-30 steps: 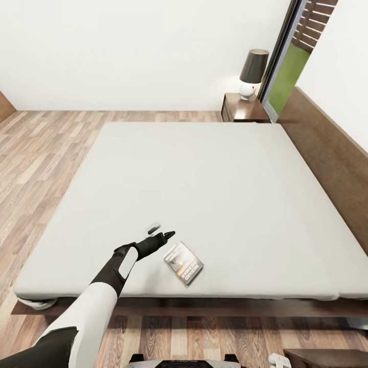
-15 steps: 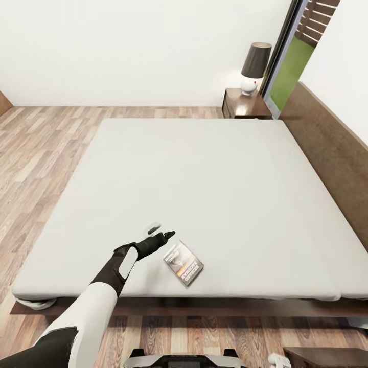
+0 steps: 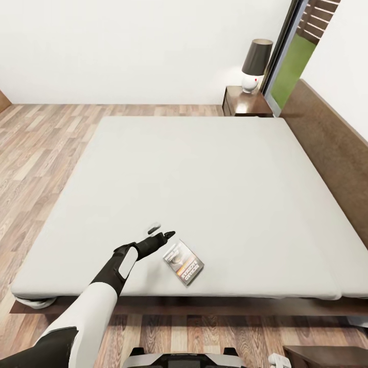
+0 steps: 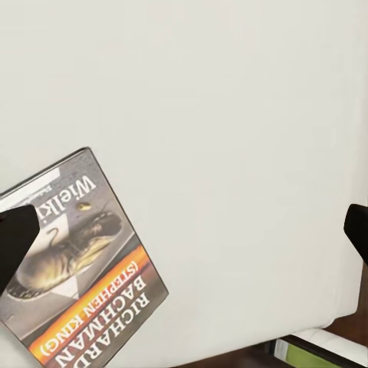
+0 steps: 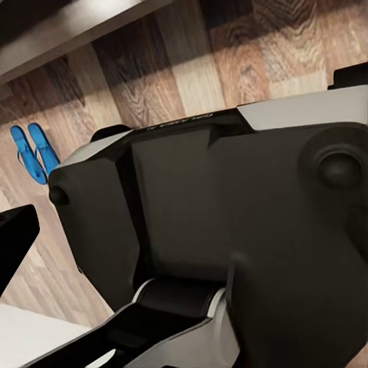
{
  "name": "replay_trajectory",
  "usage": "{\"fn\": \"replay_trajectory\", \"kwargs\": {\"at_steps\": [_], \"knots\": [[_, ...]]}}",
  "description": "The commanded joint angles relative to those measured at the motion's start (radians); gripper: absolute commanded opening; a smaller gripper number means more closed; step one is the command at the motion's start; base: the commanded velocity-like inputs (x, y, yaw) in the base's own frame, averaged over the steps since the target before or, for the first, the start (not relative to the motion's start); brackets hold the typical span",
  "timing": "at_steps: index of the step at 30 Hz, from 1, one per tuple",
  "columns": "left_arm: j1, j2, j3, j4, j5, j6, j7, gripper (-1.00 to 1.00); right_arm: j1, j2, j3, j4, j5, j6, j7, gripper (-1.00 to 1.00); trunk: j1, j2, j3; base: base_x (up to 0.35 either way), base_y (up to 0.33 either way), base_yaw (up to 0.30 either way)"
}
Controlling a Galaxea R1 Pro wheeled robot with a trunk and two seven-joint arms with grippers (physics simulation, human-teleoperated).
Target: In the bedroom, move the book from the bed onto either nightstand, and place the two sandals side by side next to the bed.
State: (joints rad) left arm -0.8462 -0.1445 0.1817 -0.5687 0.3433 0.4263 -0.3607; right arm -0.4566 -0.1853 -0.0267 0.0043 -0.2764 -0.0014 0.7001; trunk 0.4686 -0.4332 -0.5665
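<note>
On the smooth grey bed [image 3: 204,168], a thin glossy rectangular book [image 3: 183,263].

Grey book [image 4: 80,268] (orange band); sandals [image 5: 34,152] seemingly blue.

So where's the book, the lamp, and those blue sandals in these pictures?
book [image 3: 183,263], head view, middle of its cover
lamp [image 3: 256,57], head view, on its dark shade
blue sandals [image 5: 34,152], right wrist view, on the pair lying on the wood floor
</note>
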Motion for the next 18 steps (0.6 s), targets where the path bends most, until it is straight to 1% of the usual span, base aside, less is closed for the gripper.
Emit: {"fn": "replay_trajectory", "kwargs": {"at_steps": [1, 5, 8, 10, 12, 13, 14, 15, 16, 17, 18], "knots": [[-0.001, -0.001, 0.007, 0.000, 0.005, 0.009, -0.003, 1.00, -0.001, 0.000, -0.002, 0.001, -0.001, 0.000, 0.004, 1.00, 0.004, -0.009, -0.004, 0.000, 0.000, 0.000], [-0.001, -0.001, 0.007, 0.000, 0.005, 0.009, -0.003, 1.00, -0.001, -0.001, -0.003, -0.004, -0.001, 0.003, 0.009, 1.00, 0.020, -0.037, -0.017, 0.000, 0.000, 0.000], [-0.001, -0.001, 0.007, 0.000, 0.005, 0.009, -0.003, 1.00, -0.002, -0.001, -0.004, -0.014, 0.000, 0.024, 0.014, 1.00, 0.031, -0.058, -0.026, 0.000, 0.000, 0.000], [-0.001, -0.001, 0.007, 0.000, 0.005, 0.009, -0.003, 1.00, -0.005, -0.004, -0.004, -0.044, 0.003, 0.073, 0.018, 1.00, 0.039, -0.072, -0.033, 0.000, 0.000, 0.000], [-0.001, -0.001, 0.007, 0.000, 0.006, 0.009, -0.003, 1.00, -0.007, -0.019, -0.002, -0.117, 0.004, 0.143, 0.038, 1.00, 0.047, -0.086, -0.039, 0.000, 0.000, 0.000], [-0.001, -0.001, 0.007, 0.000, 0.006, 0.009, -0.003, 1.00, -0.007, -0.025, -0.002, -0.138, 0.003, 0.159, 0.053, 1.00, 0.050, -0.093, -0.042, 0.000, 0.000, 0.000], [-0.001, -0.001, 0.007, 0.000, 0.006, 0.009, -0.003, 1.00, -0.007, -0.039, -0.001, -0.176, 0.002, 0.188, 0.096, 1.00, 0.054, -0.100, -0.045, 0.000, 0.000, 0.000], [-0.001, -0.001, 0.007, 0.000, 0.006, 0.009, -0.003, 1.00, -0.007, -0.050, 0.000, -0.204, 0.001, 0.207, 0.155, 1.00, 0.058, -0.107, -0.048, 0.000, 0.000, 0.000], [-0.001, -0.001, 0.007, 0.000, 0.006, 0.009, -0.003, 1.00, -0.007, -0.055, 0.001, -0.214, 0.001, 0.214, 0.189, 1.00, 0.062, -0.114, -0.051, 0.000, 0.000, 0.000], [-0.001, -0.001, 0.007, 0.000, 0.006, 0.009, -0.003, 1.00, -0.008, -0.065, 0.000, -0.236, 0.004, 0.228, 0.290, 1.00, 0.066, -0.121, -0.055, 0.000, 0.000, 0.000], [-0.001, -0.001, 0.007, 0.000, 0.006, 0.009, -0.003, 1.00, -0.008, -0.067, 0.000, -0.241, 0.004, 0.231, 0.318, 1.00, 0.070, -0.128, -0.058, 0.000, 0.000, 0.000]]}}
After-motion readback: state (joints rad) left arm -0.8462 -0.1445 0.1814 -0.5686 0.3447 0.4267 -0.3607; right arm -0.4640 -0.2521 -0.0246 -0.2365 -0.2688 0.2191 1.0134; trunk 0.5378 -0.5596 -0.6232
